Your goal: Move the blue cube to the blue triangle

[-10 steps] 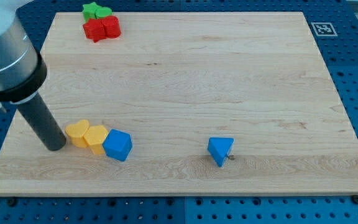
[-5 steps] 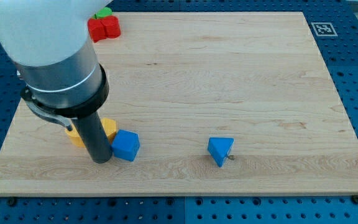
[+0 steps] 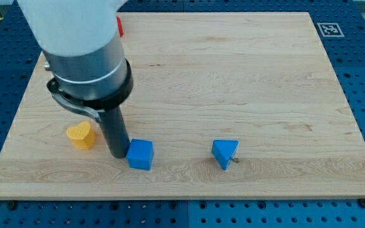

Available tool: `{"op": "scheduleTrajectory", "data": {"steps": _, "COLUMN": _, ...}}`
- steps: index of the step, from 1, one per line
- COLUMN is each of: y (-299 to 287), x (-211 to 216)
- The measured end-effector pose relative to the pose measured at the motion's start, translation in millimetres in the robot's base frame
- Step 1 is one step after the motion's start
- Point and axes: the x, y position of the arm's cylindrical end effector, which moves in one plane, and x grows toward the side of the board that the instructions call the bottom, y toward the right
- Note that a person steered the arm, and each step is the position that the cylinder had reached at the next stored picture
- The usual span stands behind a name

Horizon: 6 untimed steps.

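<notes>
Tip of the dark rod (image 3: 118,154), fingerless, pressed to the small blue cube's (image 3: 140,154) left side, blue triangular block (image 3: 224,152) well apart rightward; off-centre contact likely to spin it aside, missing the target.

The wooden desk (image 3: 233,76) carries a blue cube (image 3: 140,154) near its front edge, left of centre. A blue triangle (image 3: 224,152) lies apart to its right. A yellow heart-shaped block (image 3: 80,135) sits further left. A red block (image 3: 120,26) peeks out at the far left.
</notes>
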Motion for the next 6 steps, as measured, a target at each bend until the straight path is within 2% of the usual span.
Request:
{"op": "scheduleTrajectory", "data": {"steps": 1, "y": 7.6, "x": 4.1}}
{"op": "scheduleTrajectory", "data": {"steps": 3, "y": 7.4, "x": 40.6}}
{"op": "scheduleTrajectory", "data": {"steps": 6, "y": 26.9, "x": 25.6}}
